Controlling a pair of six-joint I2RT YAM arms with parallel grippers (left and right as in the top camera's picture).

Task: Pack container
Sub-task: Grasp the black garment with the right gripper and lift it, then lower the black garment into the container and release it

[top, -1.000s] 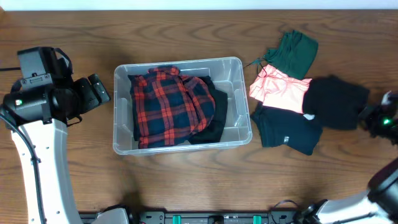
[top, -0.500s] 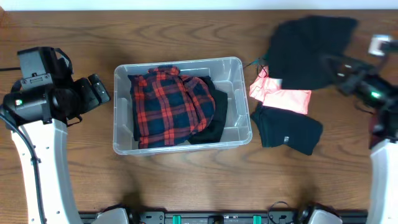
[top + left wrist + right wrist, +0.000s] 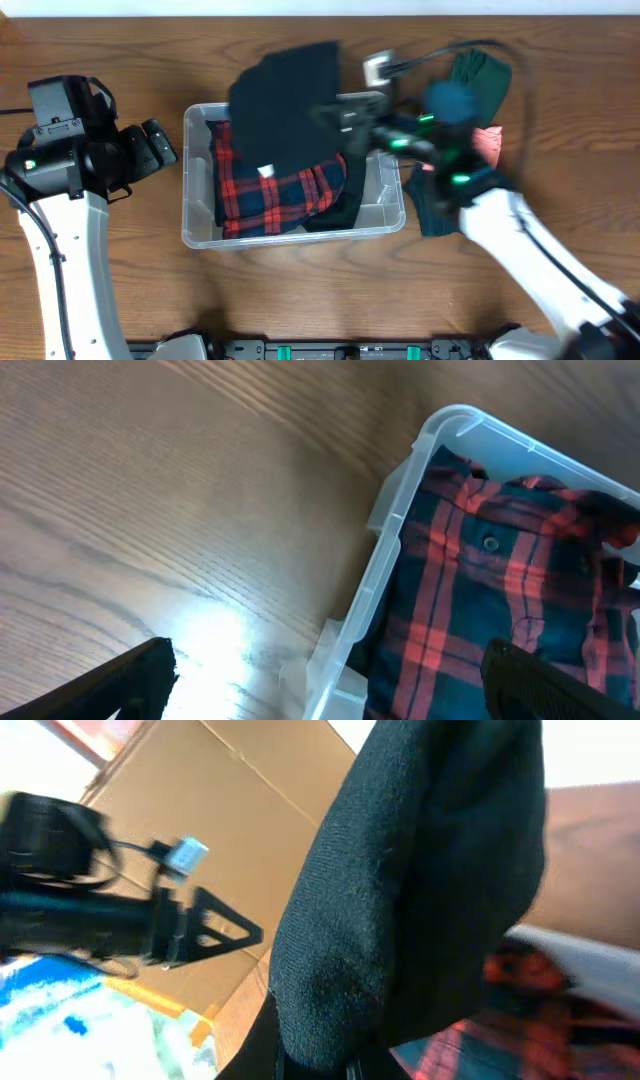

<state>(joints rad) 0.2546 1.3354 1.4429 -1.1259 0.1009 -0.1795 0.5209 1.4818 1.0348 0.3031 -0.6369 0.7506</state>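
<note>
Wood table, one container, black garments

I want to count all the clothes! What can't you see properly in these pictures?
Pink garment: overhead, the right arm covers most of it.
Plaid shirt: overhead, the black garment hanging over the container hides part of it.
Right gripper: blurred overhead; in the right wrist view the black garment hides its fingers.
</note>
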